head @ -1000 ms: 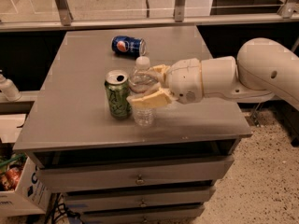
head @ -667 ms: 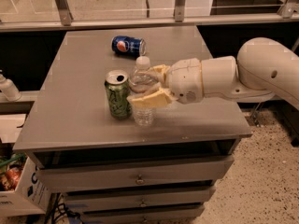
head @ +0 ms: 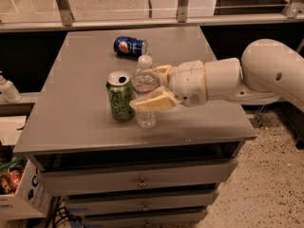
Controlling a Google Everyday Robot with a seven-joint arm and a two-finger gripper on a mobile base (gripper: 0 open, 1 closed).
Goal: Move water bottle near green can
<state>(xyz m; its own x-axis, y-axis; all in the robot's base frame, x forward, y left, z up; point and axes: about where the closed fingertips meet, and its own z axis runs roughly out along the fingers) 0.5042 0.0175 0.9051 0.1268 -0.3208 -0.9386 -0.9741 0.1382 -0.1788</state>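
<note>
The water bottle (head: 145,87) is clear ribbed plastic with a white cap and stands upright near the front of the grey table (head: 71,122). The green can (head: 119,96) stands upright right beside it on its left, almost touching. My gripper (head: 151,86) reaches in from the right on a white arm. Its tan fingers (head: 154,102) sit on either side of the bottle's middle, opening to let it go.
A blue Pepsi can (head: 129,46) lies on its side at the back of the table. Drawers (head: 140,182) fill the table's front. A small white bottle (head: 8,90) stands on a ledge at the left. A box (head: 16,194) sits on the floor below left.
</note>
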